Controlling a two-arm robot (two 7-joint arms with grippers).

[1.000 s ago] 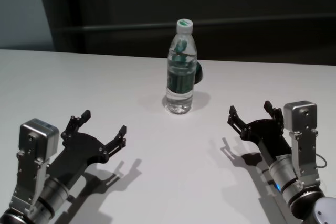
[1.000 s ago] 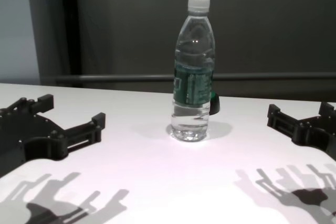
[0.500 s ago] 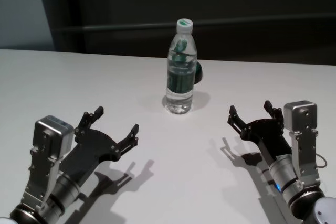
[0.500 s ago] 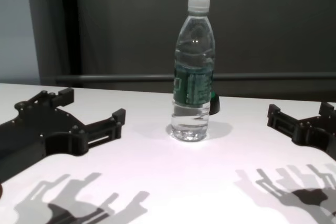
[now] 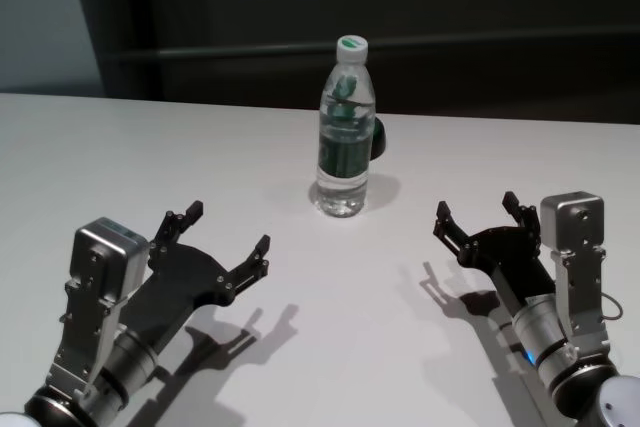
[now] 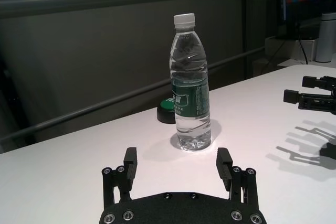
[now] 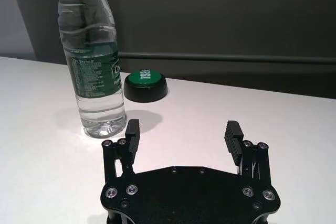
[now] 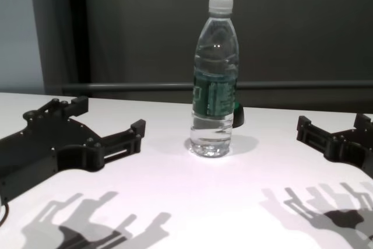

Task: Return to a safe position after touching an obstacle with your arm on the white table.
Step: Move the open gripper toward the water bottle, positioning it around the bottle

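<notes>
Hovering just above the white bench (image 5: 120, 147), the left gripper (image 5: 228, 239) is spreading its fingers wide, released and holding nothing. It is pointing toward the bottle (image 5: 345, 132) (clear, white-capped, green-banded), which is standing upright near the bench's far edge, apart from both grippers. The right gripper (image 5: 478, 215) is likewise gaping empty, low over the bench's right side.

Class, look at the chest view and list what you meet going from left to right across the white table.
Left gripper, open → water bottle, standing upright → right gripper, open. The small dark object behind the bottle overlaps it, so it is left out.
</notes>
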